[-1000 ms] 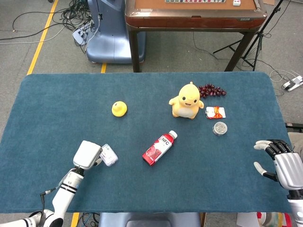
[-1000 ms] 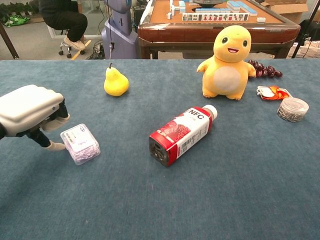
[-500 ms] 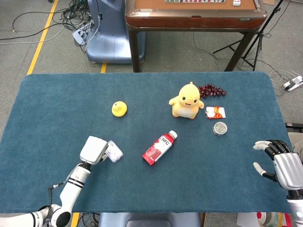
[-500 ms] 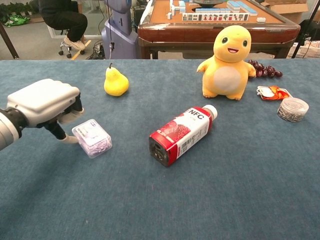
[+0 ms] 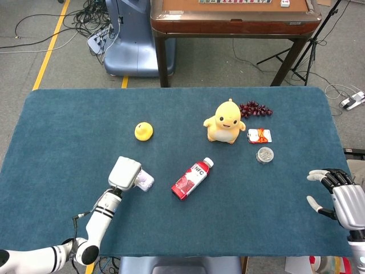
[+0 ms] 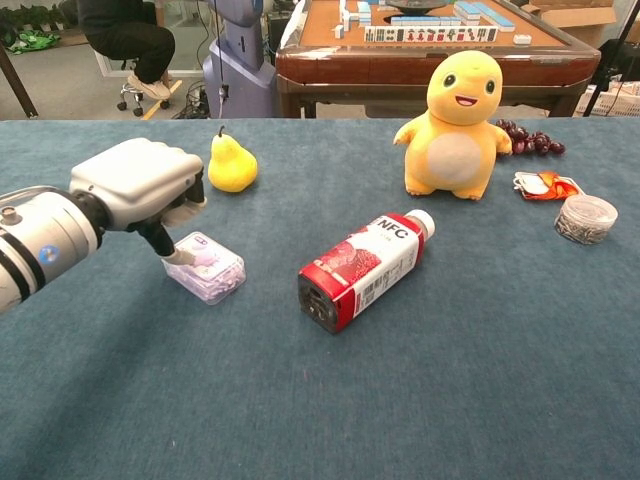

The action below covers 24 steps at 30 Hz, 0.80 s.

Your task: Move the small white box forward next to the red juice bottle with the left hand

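The small white box (image 5: pixel 145 181) (image 6: pixel 207 268) lies on the blue table (image 5: pixel 68 125), a short way left of the red juice bottle (image 5: pixel 191 178) (image 6: pixel 363 268), which lies on its side with its cap pointing away. My left hand (image 5: pixel 125 173) (image 6: pixel 135 182) is at the box's left end, and one fingertip presses on top of that end. A gap of bare cloth separates box and bottle. My right hand (image 5: pixel 339 200) hovers at the table's right edge with fingers spread, holding nothing; it does not appear in the chest view.
A yellow pear (image 5: pixel 144 131) (image 6: pixel 231 163) sits behind the box. A yellow plush toy (image 5: pixel 226 121) (image 6: pixel 458 100), dark grapes (image 5: pixel 255 108), a small packet (image 5: pixel 260 136) and a round clear container (image 5: pixel 264 154) (image 6: pixel 585 219) stand at the back right.
My left hand has travelled right and slightly away from me with the white box, bringing it much closer to the bottle. The right hand has barely moved.
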{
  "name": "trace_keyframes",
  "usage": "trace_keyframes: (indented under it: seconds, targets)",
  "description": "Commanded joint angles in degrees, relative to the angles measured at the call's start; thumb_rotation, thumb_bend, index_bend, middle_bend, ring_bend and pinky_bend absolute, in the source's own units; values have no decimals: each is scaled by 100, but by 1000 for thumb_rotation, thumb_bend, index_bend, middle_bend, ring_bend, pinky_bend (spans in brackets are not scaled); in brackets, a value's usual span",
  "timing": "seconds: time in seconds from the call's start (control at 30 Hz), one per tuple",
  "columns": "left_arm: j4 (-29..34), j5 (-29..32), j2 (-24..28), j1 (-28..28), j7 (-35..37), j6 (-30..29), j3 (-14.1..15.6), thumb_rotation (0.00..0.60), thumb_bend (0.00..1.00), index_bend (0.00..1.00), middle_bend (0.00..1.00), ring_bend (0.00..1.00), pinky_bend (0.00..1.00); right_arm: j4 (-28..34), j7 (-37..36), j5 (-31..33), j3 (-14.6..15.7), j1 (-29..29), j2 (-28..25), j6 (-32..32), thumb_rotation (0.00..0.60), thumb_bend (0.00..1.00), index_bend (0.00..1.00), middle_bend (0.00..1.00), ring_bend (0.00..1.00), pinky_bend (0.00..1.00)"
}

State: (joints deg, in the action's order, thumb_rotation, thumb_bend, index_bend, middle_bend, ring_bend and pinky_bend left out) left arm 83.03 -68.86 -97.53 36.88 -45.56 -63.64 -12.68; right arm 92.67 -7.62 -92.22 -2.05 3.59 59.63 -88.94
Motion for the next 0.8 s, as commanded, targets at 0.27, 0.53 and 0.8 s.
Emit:
trace_keyframes:
  seconds: [0.27, 0.53, 0.8]
  targets:
    - [319, -34, 286, -154, -6, -353, 214, 600, 0, 995, 1000, 992, 1000, -9, -5, 19, 2, 18, 2, 55, 600, 228, 390, 342, 223, 240]
    - [821, -83, 660, -336, 10, -510, 464, 600, 0, 995, 1000, 992, 1000, -8, 82, 17, 12, 29, 41, 90, 600, 228, 390, 342, 223, 240]
    - [670, 49, 527, -268, 44, -347, 544, 600, 0, 994, 1000, 991, 1000, 0, 92, 25, 13, 30, 39, 100, 600, 228, 390, 342, 223, 240]
